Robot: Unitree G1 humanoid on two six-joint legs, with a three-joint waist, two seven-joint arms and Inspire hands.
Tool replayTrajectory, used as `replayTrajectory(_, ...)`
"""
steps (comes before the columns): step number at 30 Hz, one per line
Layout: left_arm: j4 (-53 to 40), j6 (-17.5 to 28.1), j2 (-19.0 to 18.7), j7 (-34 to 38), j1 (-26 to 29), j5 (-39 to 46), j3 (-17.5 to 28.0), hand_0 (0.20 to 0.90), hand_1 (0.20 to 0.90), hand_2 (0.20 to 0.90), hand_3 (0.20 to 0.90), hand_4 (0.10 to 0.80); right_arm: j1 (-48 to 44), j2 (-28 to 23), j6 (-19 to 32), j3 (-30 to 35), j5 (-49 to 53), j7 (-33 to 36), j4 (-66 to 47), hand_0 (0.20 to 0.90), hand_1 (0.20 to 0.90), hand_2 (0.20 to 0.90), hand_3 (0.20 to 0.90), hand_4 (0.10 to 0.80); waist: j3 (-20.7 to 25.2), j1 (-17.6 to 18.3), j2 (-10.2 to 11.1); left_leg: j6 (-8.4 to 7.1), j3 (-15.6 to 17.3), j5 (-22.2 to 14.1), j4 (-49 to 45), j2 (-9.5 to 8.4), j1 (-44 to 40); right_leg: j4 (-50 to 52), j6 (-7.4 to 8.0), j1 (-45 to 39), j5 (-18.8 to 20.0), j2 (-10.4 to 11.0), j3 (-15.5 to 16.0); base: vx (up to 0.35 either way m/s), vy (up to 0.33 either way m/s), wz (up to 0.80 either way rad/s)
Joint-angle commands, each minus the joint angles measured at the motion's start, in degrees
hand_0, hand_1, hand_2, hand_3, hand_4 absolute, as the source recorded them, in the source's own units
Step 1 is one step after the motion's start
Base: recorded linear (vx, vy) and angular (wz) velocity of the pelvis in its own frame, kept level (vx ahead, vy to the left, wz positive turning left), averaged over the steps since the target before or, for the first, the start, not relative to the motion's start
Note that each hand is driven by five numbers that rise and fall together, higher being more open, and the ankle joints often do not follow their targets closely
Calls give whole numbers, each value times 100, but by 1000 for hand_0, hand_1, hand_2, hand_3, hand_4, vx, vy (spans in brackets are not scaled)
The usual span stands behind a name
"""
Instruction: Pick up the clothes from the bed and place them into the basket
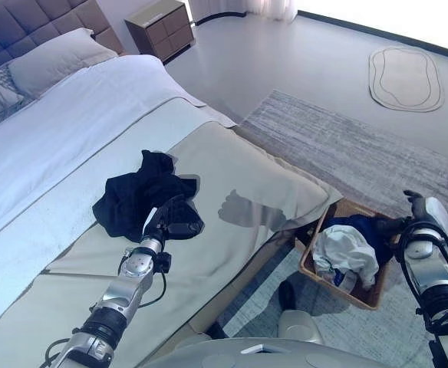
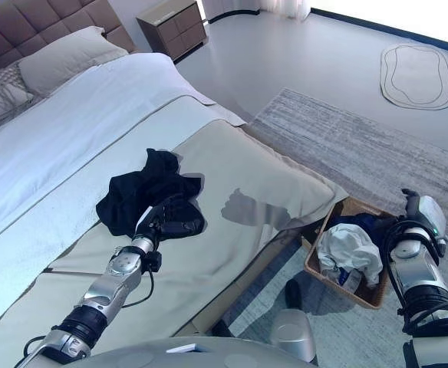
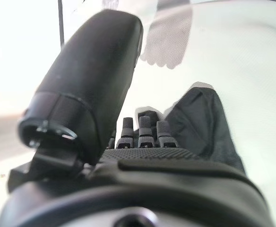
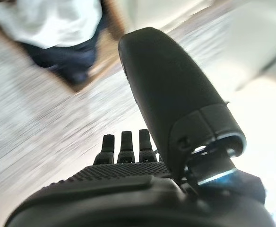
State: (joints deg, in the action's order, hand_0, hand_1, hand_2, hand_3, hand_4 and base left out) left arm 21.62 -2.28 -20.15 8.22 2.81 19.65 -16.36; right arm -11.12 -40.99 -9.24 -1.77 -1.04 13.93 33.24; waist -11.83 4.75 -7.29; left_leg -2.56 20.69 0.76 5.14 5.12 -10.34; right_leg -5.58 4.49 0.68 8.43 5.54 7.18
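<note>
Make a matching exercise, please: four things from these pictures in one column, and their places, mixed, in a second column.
Things:
1. black garment
2. white garment
3. pillow
4. oval mat

Places:
A. in the basket
B. on the floor, far from the bed
C. at the head of the bed
D. on the bed, by the left hand

Pairs: 1-D, 2-A, 3-C, 4-B

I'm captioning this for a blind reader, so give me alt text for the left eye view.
The robot's left hand hovers over a black garment crumpled on the bed. Beside the bed, a basket on the rug already holds white and dark blue clothes, with the right hand raised beside it.
</note>
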Motion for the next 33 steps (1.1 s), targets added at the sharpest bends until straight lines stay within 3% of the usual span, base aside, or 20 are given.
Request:
replayTrajectory(1, 12, 452, -246, 239, 158, -15, 406, 900, 900, 900, 900, 800, -675, 160, 898, -262, 88, 23, -478, 900, 900, 900, 900, 800, 286, -219, 430, -80, -707, -224, -164, -101, 276, 157, 1, -520, -676, 20, 438, 16, -5, 23)
replayTrajectory(5, 53, 452, -215, 202, 5, 76, 502, 900, 900, 900, 900, 800, -884, 291, 1233, -440, -149, 72, -678, 900, 900, 900, 900, 800, 274, -450, 498, -72, -948, -223, -220, -141, 343, 243, -48, -592, -769, 76, 595, 16, -7, 31)
replayTrajectory(13, 76, 576, -278, 53, -326, 222, 811, 900, 900, 900, 900, 800, -1494, 366, 1120, -837, 128, -17, -811, 900, 900, 900, 900, 800, 237, -928, 512, -78, -1370, -71, -71, -226, 493, 254, -124, -747, -881, 97, 950, 53, 11, 41)
replayTrajectory(18, 215, 710, -317, -193, -439, 129, 935, 900, 900, 900, 900, 800, -1986, 441, 961, -939, 528, 281, -915, 900, 900, 900, 900, 800, 173, -1099, 548, -140, -937, 61, -121, -135, 626, 309, -111, -752, -863, 226, 1440, 34, 123, 62)
replayTrajectory(24, 54, 719, -501, -258, -558, 238, 918, 900, 900, 900, 900, 800, -2858, 451, 674, -1207, 761, 571, -425, 900, 900, 900, 900, 800, 64, -1487, 554, 73, -995, -158, -363, -306, 619, 845, 2, -829, -1046, 575, 1765, 120, 166, 29)
replayTrajectory(25, 38, 712, -513, -264, -568, 240, 922, 900, 900, 900, 900, 800, -2864, 462, 669, -1207, 749, 591, -420, 900, 900, 900, 900, 800, 67, -1497, 549, 86, -999, -160, -364, -311, 618, 916, -4, -828, -1077, 582, 1770, 204, 161, 14)
replayTrajectory(26, -83, 680, -650, -382, -628, 196, 922, 900, 900, 900, 900, 800, -2902, 527, 710, -1198, 422, 878, -402, 900, 900, 900, 900, 800, 79, -1557, 501, 221, -1078, -206, -399, -376, 624, 1730, -28, -672, -1219, 646, 1729, 201, 121, 17)
replayTrajectory(28, -184, 625, -787, -422, -587, 99, 818, 900, 900, 900, 900, 800, -2917, 486, 654, -1188, 434, 1099, -432, 900, 900, 900, 900, 800, -2, -1530, 471, 303, -1310, -266, -551, -434, 645, 2497, 18, -220, -1058, 689, 1453, 215, 40, 24)
replayTrajectory(31, -209, 641, -855, -272, -222, 293, 620, 900, 900, 900, 900, 800, -3240, 462, 304, -1307, 333, 1001, -247, 900, 900, 900, 900, 800, -182, -1428, 448, 227, -1615, -288, -684, -419, 768, 1830, 4, 139, -930, 601, 1065, 12, -130, 57)
replayTrajectory(33, -341, 575, -891, -180, 70, 357, 504, 900, 900, 900, 900, 800, -3389, 359, 15, -1420, 168, 884, -251, 900, 900, 900, 900, 800, -327, -1338, 448, 263, -1830, -348, -837, -441, 984, 1687, 21, 319, -967, 474, 669, -88, -186, 46)
